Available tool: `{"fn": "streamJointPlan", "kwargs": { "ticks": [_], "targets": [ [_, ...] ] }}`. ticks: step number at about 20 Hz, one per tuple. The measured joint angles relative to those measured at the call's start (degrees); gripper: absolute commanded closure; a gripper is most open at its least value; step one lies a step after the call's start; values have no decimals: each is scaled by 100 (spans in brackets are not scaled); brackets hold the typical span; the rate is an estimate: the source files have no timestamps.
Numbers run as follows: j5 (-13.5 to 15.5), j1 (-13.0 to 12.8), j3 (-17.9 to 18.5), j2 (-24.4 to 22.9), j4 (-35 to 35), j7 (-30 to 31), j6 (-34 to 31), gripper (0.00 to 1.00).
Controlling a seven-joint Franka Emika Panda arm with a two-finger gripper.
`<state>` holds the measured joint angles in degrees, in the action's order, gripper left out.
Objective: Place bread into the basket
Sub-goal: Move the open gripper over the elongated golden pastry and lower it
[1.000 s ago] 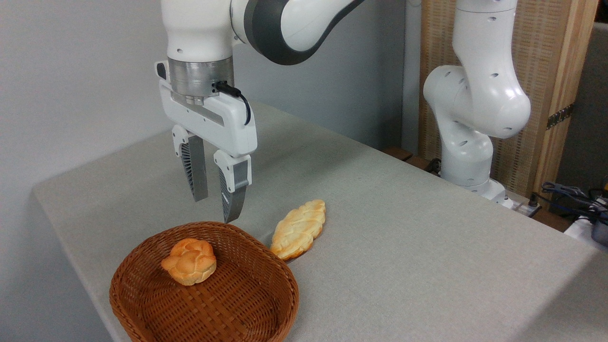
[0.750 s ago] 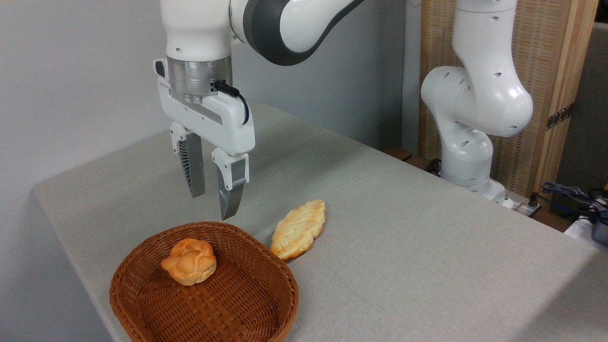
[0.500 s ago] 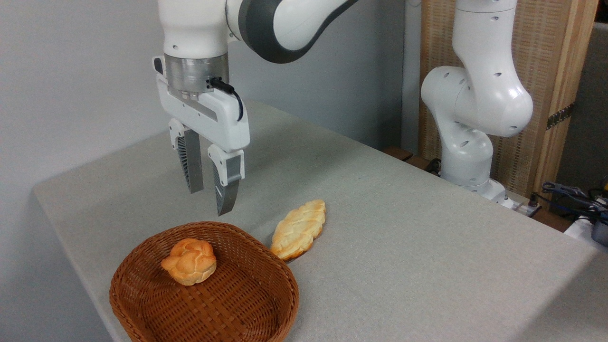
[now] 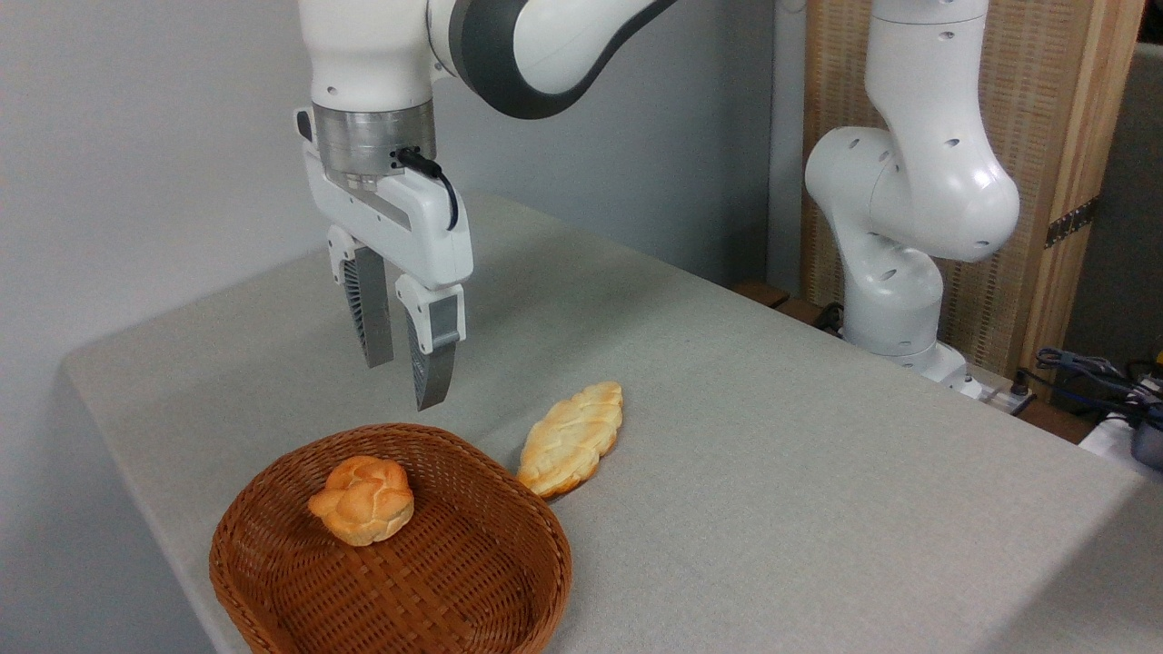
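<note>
Shifted slightly sideways, claw (image 4: 404, 386) hangs fully open, empty, above basket (image 4: 509, 490).

A grey cloth-covered desk (image 4: 772, 472) carries a reddish-brown woven basket (image 4: 509, 509) at its near left corner. The long pale braided bread (image 4: 572, 438) lies flat just right of it, one pointed end touching the rim.

Bread (image 4: 571, 439) lies beside basket (image 4: 509, 581); fingers (image 4: 432, 368) apart.
</note>
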<state>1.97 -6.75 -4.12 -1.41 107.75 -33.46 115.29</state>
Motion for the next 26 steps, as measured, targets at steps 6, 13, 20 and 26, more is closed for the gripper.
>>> {"fn": "streamJointPlan", "kwargs": {
  "ticks": [6,13,20,26],
  "targets": [
    [0,5,0,0,-2,-2,-174,0],
    [-3,21,10,-53,-11,-2,-611,0],
    [-4,65,170,-434,522,-2,-964,0],
    [-4,66,184,-727,1320,-2,-963,0]
  ]
}}
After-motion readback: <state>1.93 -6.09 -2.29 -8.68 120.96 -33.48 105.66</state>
